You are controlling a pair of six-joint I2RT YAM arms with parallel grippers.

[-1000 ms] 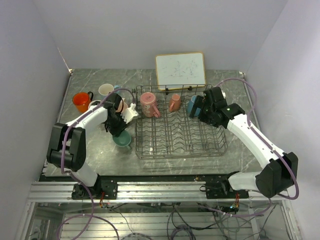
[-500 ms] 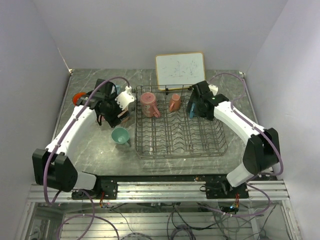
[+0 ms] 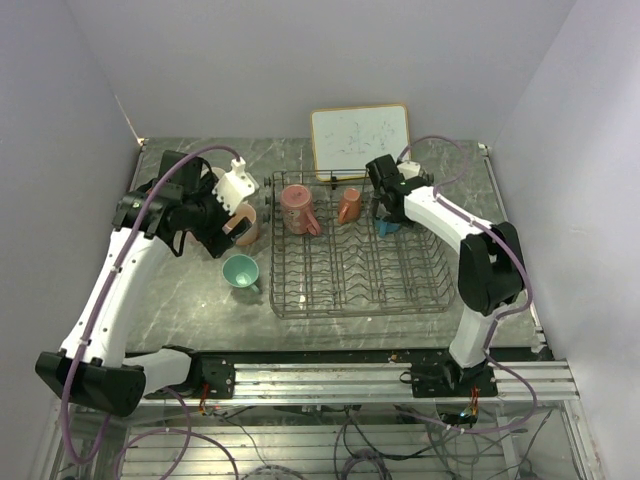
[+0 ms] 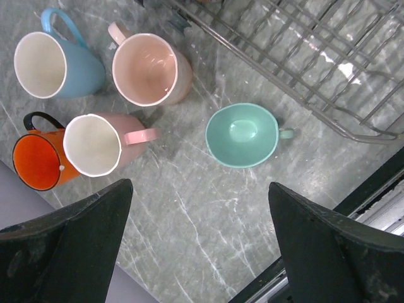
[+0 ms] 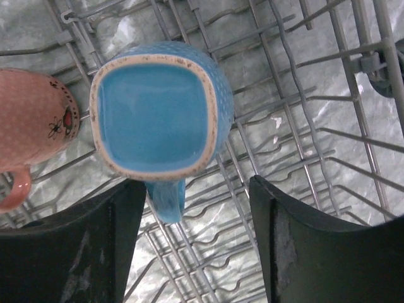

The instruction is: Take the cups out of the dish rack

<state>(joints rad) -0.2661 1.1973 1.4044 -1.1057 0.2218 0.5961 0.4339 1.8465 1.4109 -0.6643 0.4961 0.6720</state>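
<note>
Trouble spots, overhead shot first: the dish rack (image 3: 355, 290) has three cups (image 3: 297, 208) in its far row. The right gripper (image 3: 384, 214) hangs right over the blue mug (image 3: 386, 228), with the peach mug (image 3: 349, 205) just beside it, so a sloppy lift could bump that neighbour.

Left wrist cam: the left gripper (image 4: 199, 252) is spread wide with nothing in it, above the table (image 4: 189, 208) near the teal cup (image 4: 242, 134). A low swing could knock it.

Right wrist cam: jaws partly apart, either side of the upside-down blue mug's handle (image 5: 167, 199), gripping nothing yet. It's a glossy handle and a thin pinch, so I'd guess it could slip or snag on the rack coming out.
</note>
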